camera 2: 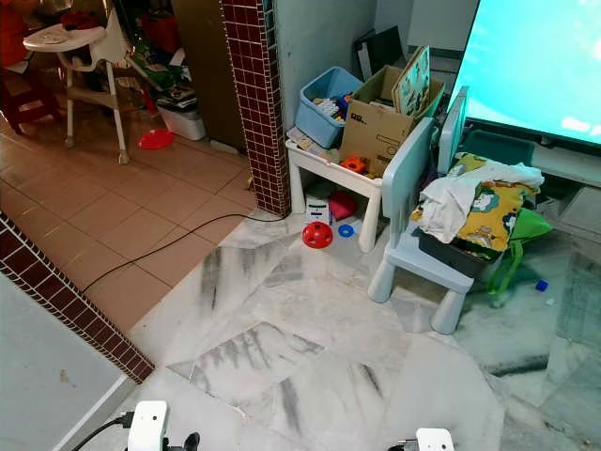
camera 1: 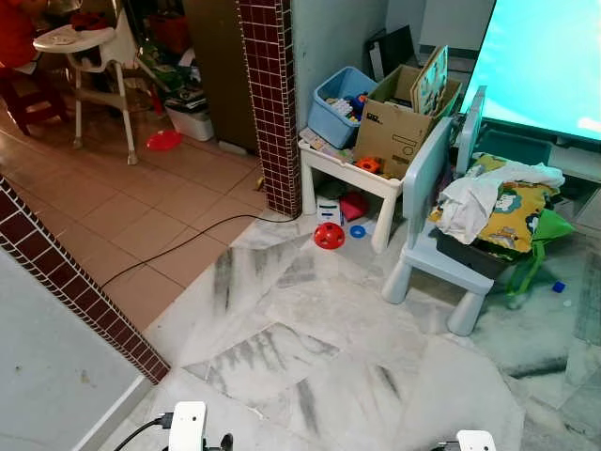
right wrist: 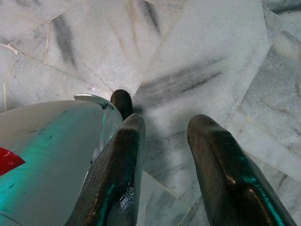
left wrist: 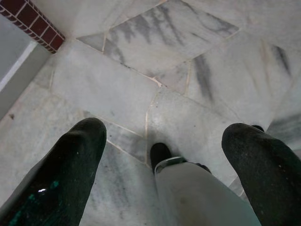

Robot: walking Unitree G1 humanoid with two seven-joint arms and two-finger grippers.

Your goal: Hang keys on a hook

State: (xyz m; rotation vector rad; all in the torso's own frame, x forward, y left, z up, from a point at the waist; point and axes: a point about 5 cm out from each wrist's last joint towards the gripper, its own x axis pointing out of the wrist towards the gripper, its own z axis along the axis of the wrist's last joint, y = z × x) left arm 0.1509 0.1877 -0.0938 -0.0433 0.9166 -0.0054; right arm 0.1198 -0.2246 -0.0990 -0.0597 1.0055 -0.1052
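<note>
Both arms hang low at my sides, over a grey-veined marble floor [camera 1: 310,357]. The white top of the left wrist [camera 1: 188,423] and of the right wrist [camera 1: 474,440] peek in at the bottom edge of the left eye view. In the left wrist view my left gripper [left wrist: 167,132] points down at the floor, its fingers [left wrist: 70,165] wide apart and open with nothing between them. My right gripper [right wrist: 168,121] also points down, open with a narrower empty gap. My own grey leg [left wrist: 193,197] stands between the left fingers.
A brick-tiled pillar [camera 1: 272,103] stands ahead. Right of it are a small white table [camera 1: 329,162] with a cardboard box [camera 1: 399,122] and a blue bin [camera 1: 336,103], and a pale blue chair [camera 1: 423,244] piled with clothes. A red ball [camera 1: 329,235] and a black cable [camera 1: 188,242] lie on the floor.
</note>
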